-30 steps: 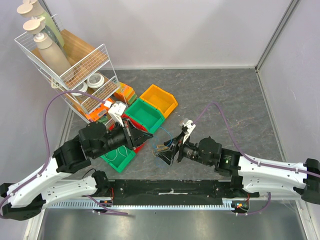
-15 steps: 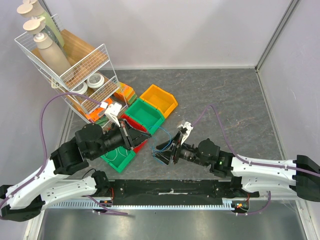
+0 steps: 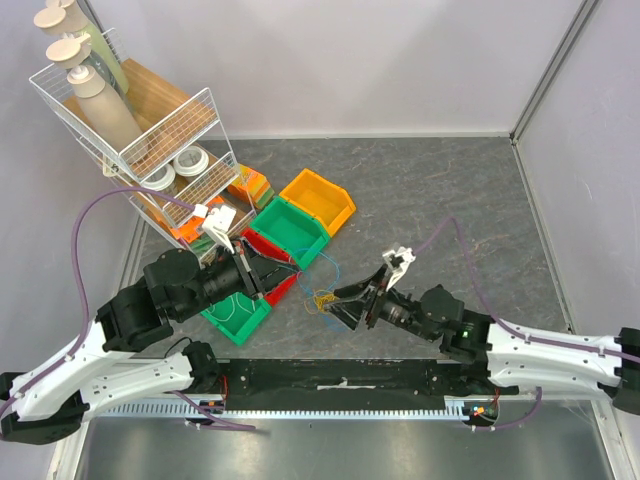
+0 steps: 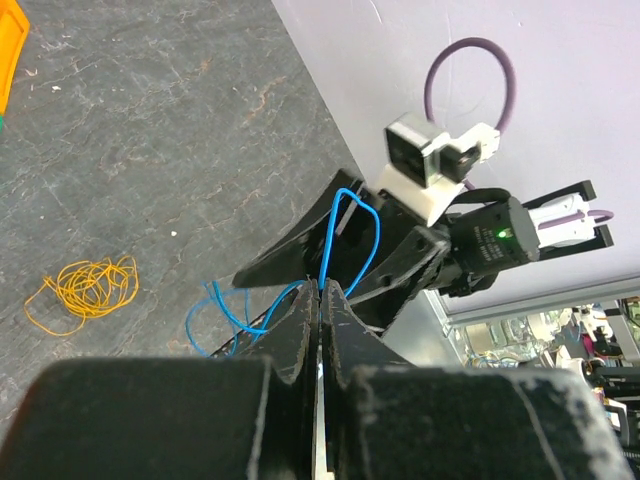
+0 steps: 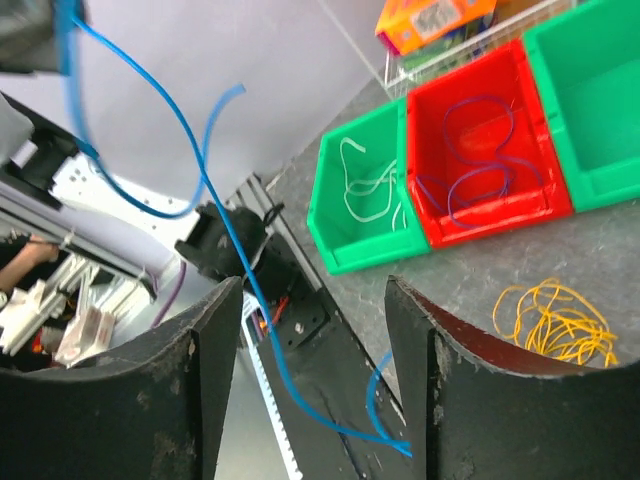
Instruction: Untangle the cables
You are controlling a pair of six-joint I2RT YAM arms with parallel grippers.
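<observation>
Above the table [image 3: 450, 200], blue wire [image 4: 327, 240] is being pinched clear of yellow wire [image 4: 95, 280] by the left gripper [image 4: 320, 295], right gripper [image 5: 312, 285] being held open.

No text, brand, number or sign can be read in any view. The orange box [image 5: 435, 15] by the wire rack [image 5: 450, 55] carries print, too blurred to read.

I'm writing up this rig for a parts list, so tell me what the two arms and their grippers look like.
Both the left arm and right arm have white shell links with black motor joints. Each carries a purple hose looping to a white wrist camera. The left gripper and right gripper have matte black, tapered fingers. A small green light glows on the right arm.
</observation>
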